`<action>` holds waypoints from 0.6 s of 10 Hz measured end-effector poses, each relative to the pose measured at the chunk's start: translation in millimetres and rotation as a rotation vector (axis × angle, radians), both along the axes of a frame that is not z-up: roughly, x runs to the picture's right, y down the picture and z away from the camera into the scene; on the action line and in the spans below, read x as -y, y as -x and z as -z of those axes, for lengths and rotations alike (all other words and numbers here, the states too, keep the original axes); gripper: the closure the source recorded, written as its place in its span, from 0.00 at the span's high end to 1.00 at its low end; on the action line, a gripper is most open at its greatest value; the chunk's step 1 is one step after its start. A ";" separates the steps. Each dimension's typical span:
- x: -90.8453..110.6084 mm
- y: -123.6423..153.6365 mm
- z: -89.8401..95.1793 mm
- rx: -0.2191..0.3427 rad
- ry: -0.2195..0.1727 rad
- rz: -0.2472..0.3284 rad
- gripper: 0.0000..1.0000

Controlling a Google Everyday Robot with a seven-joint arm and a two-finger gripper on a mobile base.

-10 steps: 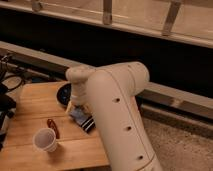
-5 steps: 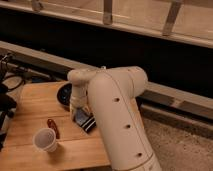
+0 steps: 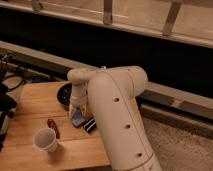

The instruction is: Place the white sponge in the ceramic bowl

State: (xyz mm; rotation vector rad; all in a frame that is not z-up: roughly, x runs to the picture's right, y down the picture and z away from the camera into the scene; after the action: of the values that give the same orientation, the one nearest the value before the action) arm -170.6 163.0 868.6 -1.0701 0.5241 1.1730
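The white sponge [image 3: 77,119] is a small pale blue pad lying on the wooden table [image 3: 30,105], partly hidden under my gripper. My gripper [image 3: 76,111] hangs at the end of the white arm [image 3: 112,110], directly over the sponge and squeezing it. The ceramic bowl [image 3: 63,94] is dark and glossy. It sits just behind and to the left of the gripper, partly hidden by the wrist.
A black bar with white stripes [image 3: 90,125] lies right of the sponge. A small red object [image 3: 52,128] lies left of it, and a white paper cup [image 3: 45,139] stands near the table's front. Dark equipment and cables [image 3: 7,85] are at the table's left edge.
The wrist has shifted only slightly above the sponge. The sponge has shifted a little, squeezed between the gripper's fingers. The bowl, cup and striped bar lie where they were.
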 end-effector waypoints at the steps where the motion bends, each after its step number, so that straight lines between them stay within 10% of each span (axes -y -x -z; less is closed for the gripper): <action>1: 6.4 1.0 2.1 0.035 -0.011 -0.040 0.18; 6: 75.0 5.9 21.8 0.101 -0.110 -0.135 0.18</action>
State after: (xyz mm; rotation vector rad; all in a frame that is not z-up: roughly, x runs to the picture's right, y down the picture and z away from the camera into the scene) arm -176.5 88.1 846.8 -1.0763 0.3088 1.2437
